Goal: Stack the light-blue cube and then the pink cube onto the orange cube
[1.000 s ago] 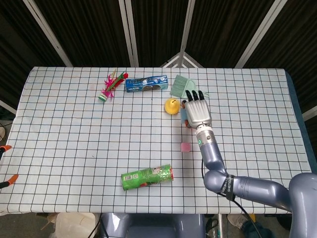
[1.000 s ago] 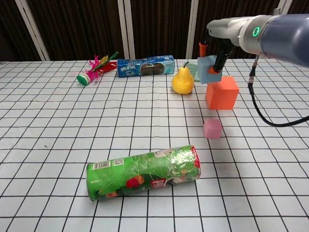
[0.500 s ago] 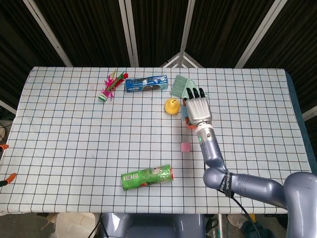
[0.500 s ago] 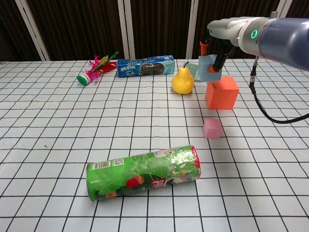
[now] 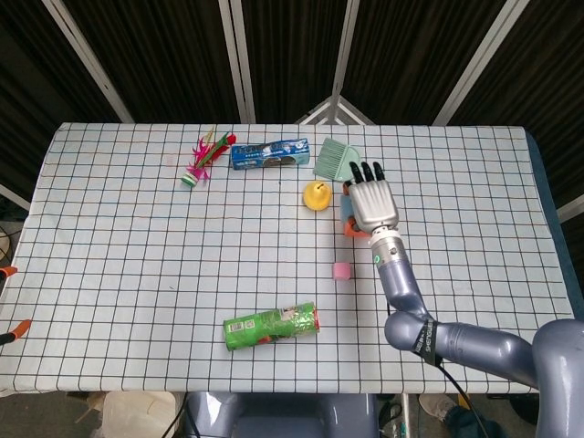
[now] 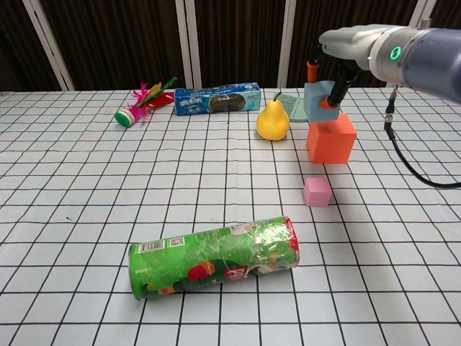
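Note:
My right hand (image 6: 333,72) (image 5: 371,203) holds the light-blue cube (image 6: 318,104) in the air, just above the back left part of the orange cube (image 6: 331,138). In the head view the hand covers most of both cubes, and only a light-blue edge and an orange edge (image 5: 349,231) show. The small pink cube (image 6: 317,192) (image 5: 341,271) sits on the table in front of the orange cube, apart from it. My left hand is out of the chest view, but its fingertips show at the far left edge of the head view.
A yellow pear (image 6: 273,120) stands just left of the orange cube. Behind it lie a green brush (image 5: 332,159), a blue biscuit pack (image 6: 218,99) and a feathered shuttlecock (image 6: 140,105). A green can (image 6: 215,256) lies on its side near the table's front.
My right hand has carried the light-blue cube a little to the right, from beside the orange cube's left edge to above it.

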Robot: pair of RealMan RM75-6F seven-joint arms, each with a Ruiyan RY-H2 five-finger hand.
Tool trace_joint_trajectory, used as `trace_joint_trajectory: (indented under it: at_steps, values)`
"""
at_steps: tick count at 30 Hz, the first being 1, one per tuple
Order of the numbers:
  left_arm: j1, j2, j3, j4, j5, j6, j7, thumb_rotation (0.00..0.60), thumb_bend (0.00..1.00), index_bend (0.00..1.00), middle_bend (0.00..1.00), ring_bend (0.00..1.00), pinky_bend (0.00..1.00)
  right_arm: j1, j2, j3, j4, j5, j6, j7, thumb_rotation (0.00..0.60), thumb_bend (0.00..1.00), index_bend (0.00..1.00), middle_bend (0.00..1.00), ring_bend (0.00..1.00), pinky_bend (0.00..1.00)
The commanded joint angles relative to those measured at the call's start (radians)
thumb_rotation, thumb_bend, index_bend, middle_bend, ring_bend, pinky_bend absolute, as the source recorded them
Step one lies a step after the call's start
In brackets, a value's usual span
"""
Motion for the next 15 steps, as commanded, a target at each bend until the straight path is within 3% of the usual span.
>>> trace_joint_trajectory:
  at_steps: [1,15]
  values:
    - [0.002,0.0,0.001,-0.002,0.001,0.004,0.002,0.6,0.21,0.2,0.02,0.0,0.02,-0.001,-0.005,-0.003,0.014,-0.016,-0.005,0.013,0.6,0.38,0.43,0.07,0.03,0.0]
    - [0.001,-0.011,-0.007,-0.005,-0.019,0.006,0.034,0.6,0.21,0.2,0.02,0.0,0.02,-0.012,-0.015,-0.019,0.082,-0.056,-0.057,0.07,0.6,0.38,0.43,0.07,0.03,0.0]
